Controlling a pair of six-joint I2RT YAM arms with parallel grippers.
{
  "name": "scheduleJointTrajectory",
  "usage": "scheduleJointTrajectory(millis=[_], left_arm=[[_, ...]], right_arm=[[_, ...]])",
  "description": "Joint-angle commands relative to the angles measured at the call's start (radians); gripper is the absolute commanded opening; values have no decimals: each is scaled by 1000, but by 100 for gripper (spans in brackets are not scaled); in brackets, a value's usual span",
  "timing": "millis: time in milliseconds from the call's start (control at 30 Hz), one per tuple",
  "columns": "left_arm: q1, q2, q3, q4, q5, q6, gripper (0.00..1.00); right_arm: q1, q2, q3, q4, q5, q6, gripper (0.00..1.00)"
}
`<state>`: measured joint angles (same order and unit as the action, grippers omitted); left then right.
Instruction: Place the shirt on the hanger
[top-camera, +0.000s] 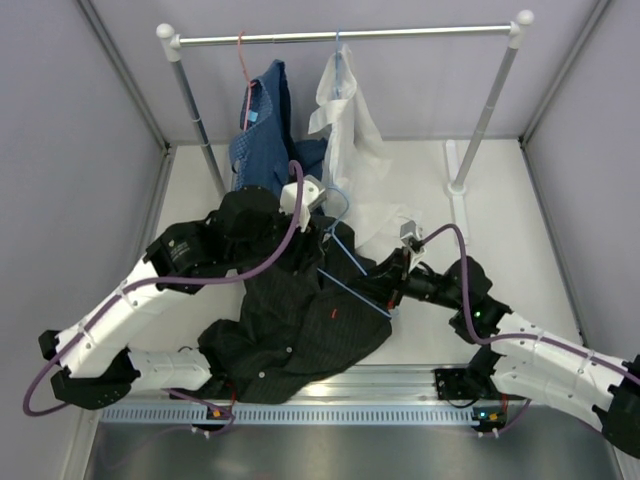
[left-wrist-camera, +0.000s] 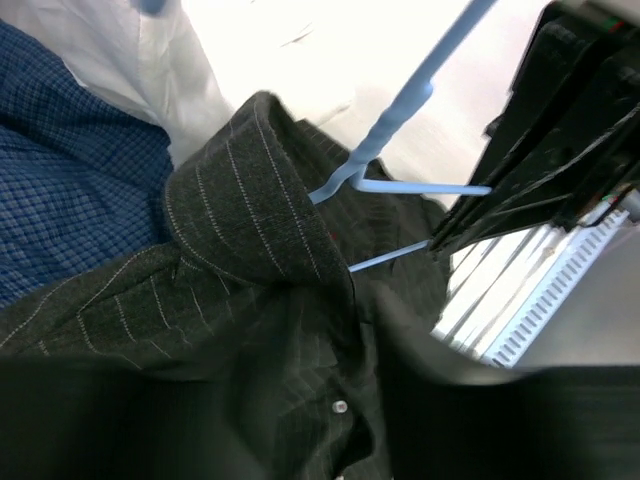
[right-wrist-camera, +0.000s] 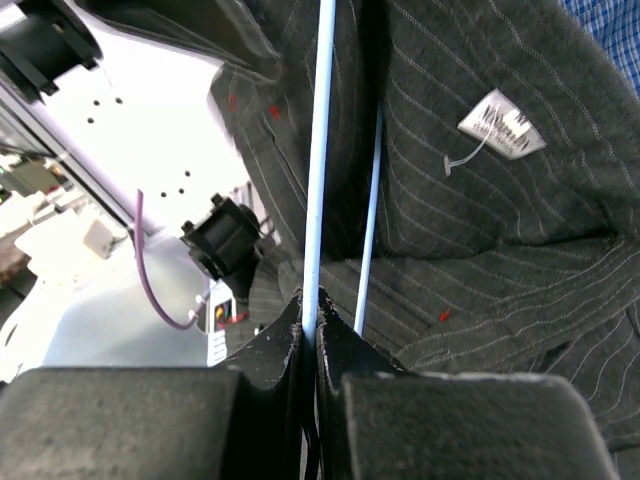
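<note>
Black shirt (top-camera: 290, 320) held up off tabletop (top-camera: 510, 260) between arms, collar toward rail (top-camera: 400, 33). Light-blue hanger (top-camera: 352, 272) on top, long bar diagonal from collar to right gripper (right-wrist-camera: 310, 318), clenched on wire. Left gripper (top-camera: 310, 228) at collar, partly open.

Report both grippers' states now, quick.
Left gripper: at the shirt collar; partly open.
Right gripper: closed on the hanger wire.
</note>
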<state>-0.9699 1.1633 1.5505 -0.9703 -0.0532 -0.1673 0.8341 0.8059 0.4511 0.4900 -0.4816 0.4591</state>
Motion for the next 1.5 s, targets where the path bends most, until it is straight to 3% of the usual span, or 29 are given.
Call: scheduleJointTrajectory(millis=[0,100,133,233,400,533,767,933,1267,1433,1467], left_arm=[[-3,-27,91,2,47,25,49],[-4,-33,144,1,78,43,74],[-3,-37,158,1,19,57,92],[-4,-85,172,27,-107,109,98],[-4,-260,-125,420,-198,355,98],[-3,-197,-107,415,-146,436,98],[-1,-217,-181,484,291,655,92],[-1,-165,-144,464,432,726,76],[2,-80,-116,430,343,761,64],[0,-25,-70,378,366,761,59],[2,-16,-63,368,387,756,52]], right_arm=[[25,2,-34,310,12,44,0],[25,27,-63,421,-8,69,0],[25,33,-69,439,-9,75,0],[23,26,-81,460,-6,70,0],[25,-46,-69,355,17,27,0],[25,-125,-54,221,44,-23,0],[25,-227,-45,6,67,-85,0],[25,-284,-48,-48,60,-97,0],[25,-378,-42,-146,37,-140,0],[25,-373,-23,-174,-8,-158,0],[25,-373,-16,-183,-9,-163,0]])
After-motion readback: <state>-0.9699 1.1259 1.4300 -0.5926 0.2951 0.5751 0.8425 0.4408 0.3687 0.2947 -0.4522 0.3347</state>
